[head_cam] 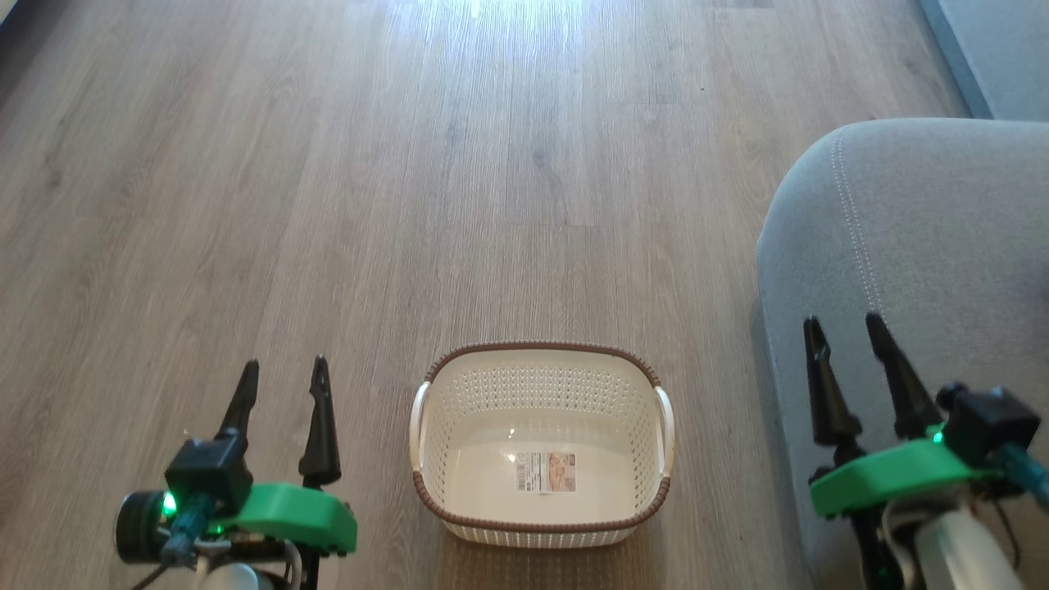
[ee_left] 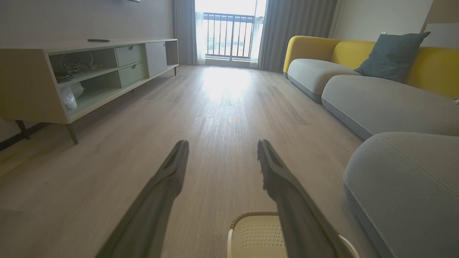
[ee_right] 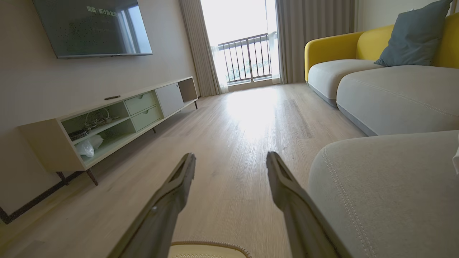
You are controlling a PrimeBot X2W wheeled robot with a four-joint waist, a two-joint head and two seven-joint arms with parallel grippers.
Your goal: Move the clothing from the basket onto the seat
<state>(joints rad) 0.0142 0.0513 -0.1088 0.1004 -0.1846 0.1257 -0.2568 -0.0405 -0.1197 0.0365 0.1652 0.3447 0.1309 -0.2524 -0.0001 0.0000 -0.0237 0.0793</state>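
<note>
While both arms hung idle, the cream-white perforated plastic basket with its brown woven rim (head_cam: 541, 389) sat on the pale wooden floor (head_cam: 410, 164) between them. Its long axis ran side to side, and it held just a small paper label (head_cam: 545, 473). The left tool (head_cam: 284, 365) stood spread, nearer a handle. The right tool (head_cam: 842, 321), equally spread, hovered over the large grey upholstered seat (head_cam: 926, 221) on the basket's right. I'd judge the clothing already out.

The pale wood-plank floor (head_cam: 328, 205) carries the cream basket (head_cam: 541, 389) and, near its right, the grey seat (head_cam: 926, 246).
</note>
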